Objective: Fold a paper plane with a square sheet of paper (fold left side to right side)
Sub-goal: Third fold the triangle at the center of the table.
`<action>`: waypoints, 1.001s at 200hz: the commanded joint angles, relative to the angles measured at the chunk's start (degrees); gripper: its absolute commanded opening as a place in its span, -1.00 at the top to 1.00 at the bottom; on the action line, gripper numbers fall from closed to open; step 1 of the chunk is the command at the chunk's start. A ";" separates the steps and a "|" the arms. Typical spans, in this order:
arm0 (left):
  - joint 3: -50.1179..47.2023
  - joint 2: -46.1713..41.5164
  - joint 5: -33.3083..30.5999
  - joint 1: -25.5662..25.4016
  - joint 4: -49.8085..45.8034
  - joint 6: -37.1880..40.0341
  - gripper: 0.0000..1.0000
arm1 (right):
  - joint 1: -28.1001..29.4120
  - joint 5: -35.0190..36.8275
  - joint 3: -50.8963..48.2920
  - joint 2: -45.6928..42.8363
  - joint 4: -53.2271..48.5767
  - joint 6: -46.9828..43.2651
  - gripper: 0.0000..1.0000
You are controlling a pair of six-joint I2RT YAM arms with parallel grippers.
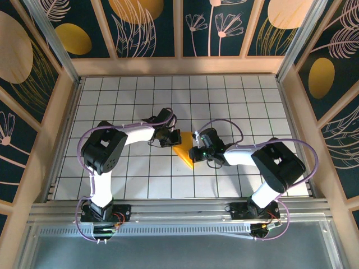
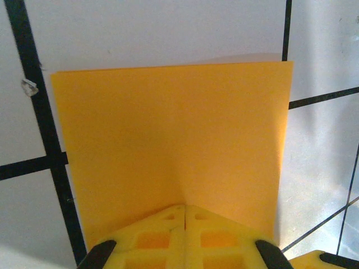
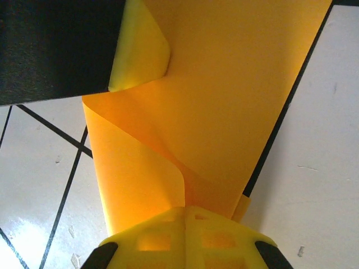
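— What is the paper like?

— It's a thin, smooth, matte orange-yellow paper sheet with straight edges. One layer curls over in a soft loop just beyond my right gripper.

— And your grippers?

— Both have their yellow fingers pressed together, each pinching the sheet. My left gripper holds one edge, my right the opposite side. The sheet lies between them on the white, black-lined table.
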 commanded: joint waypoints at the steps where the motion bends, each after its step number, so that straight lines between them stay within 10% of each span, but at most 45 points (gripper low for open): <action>1: -1.94 1.26 -2.91 -0.21 -5.59 -0.80 0.93 | -0.02 -0.96 -0.86 -1.35 1.05 0.76 1.00; 200: -1.95 1.31 -3.02 -0.23 -5.72 -0.84 0.93 | 0.17 1.77 0.70 0.52 -0.45 0.63 1.00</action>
